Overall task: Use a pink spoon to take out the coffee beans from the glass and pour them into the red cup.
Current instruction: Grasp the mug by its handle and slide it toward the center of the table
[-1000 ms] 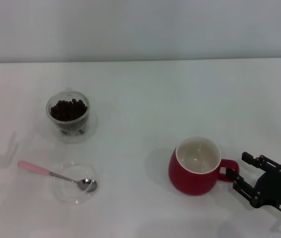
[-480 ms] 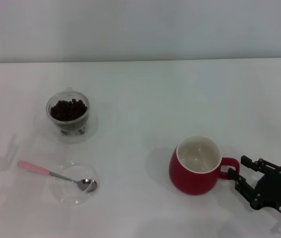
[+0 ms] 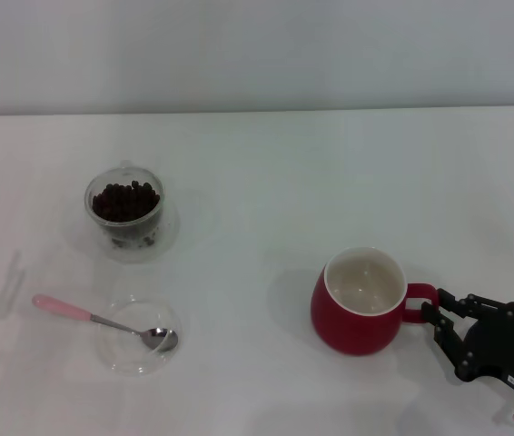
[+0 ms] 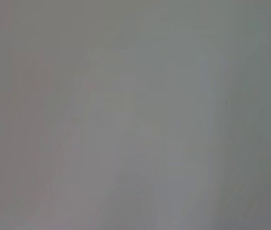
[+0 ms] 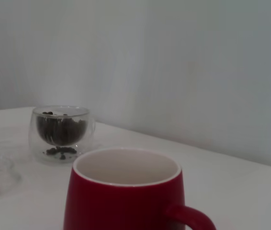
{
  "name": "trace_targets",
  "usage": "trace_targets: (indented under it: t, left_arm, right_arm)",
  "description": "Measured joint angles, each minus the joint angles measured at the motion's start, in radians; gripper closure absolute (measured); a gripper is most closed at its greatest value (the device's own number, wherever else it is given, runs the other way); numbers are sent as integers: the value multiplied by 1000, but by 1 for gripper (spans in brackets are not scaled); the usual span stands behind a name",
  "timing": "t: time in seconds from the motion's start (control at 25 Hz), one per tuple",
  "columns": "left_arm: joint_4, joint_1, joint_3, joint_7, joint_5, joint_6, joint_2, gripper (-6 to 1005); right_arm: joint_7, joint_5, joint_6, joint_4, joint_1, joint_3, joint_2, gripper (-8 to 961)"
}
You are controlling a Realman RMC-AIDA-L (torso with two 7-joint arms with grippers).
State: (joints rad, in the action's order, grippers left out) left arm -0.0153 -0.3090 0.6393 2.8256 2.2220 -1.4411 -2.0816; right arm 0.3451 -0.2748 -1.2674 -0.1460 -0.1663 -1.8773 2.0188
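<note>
Open table [image 3: 266,182] between glass [image 3: 124,211] and red cup [image 3: 358,302] — right gripper [image 3: 437,320] crowding the cup's handle.
</note>
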Motion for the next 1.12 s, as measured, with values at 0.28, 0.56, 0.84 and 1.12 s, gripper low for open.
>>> trace_targets:
  t: [0.28,0.56,0.84,1.12]
  left_arm:
    - [7,5,-1,0,1,0,0,274]
    - [8,5,-1,0,2,3,0,274]
    - [9,5,-3,0,3,11,0,273]
    - [13,5,-3,0,4,12,0,273]
  right_arm:
    - [0,-10,2,-24,-3,-16,0,723]
    - [0,-10,1,-49,-3,-53,0,731]
    - [0,-7,19,-49,-7,-50,-1,740]
    - [5,-11,23,-51,-30,-108,-2,744]
